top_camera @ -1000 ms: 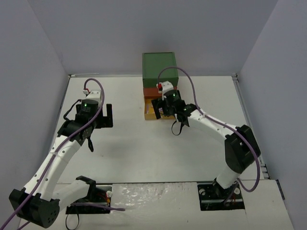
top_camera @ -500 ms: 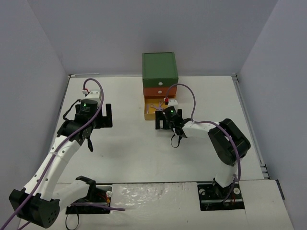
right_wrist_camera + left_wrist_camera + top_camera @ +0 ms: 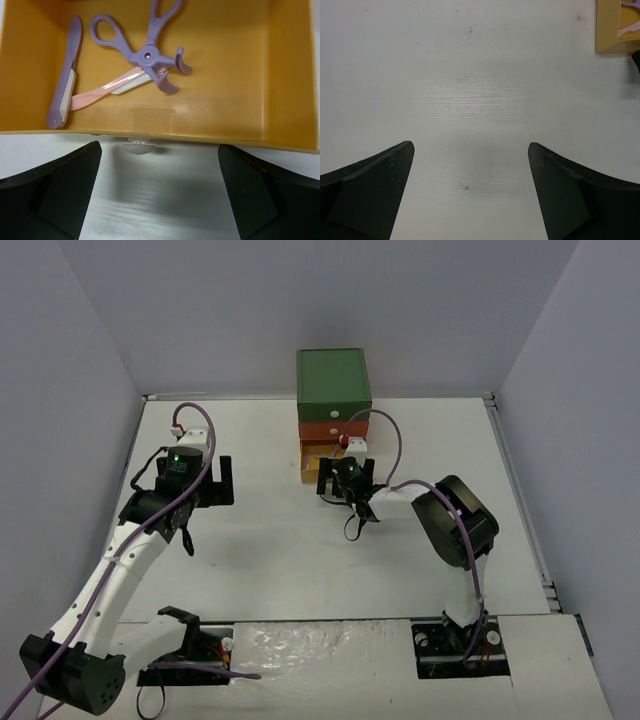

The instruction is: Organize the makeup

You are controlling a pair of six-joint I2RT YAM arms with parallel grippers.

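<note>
Right hand (image 3: 157, 150) wide open, empty, backed off to yellow drawer (image 3: 225, 75) front lol; lilac tools (image 3: 147, 52) inside, probably shutting next.

Place: robot test cell in a lab.
Enclosure: plain grey walls (image 3: 60, 390) close in three sides of a white table (image 3: 280, 540).
Rig: left arm (image 3: 115, 570) and right arm (image 3: 455, 525) are bolted to a scuffed white plate (image 3: 320, 640) at the near edge (a green status light glows on each wrist).
Wiring: purple cables (image 3: 398, 452) loop loose along the links.
Props: one small drawer box (image 3: 333, 380) at the back wall, with lilac tools (image 3: 145, 50) lying in its open yellow drawer (image 3: 225, 75).
</note>
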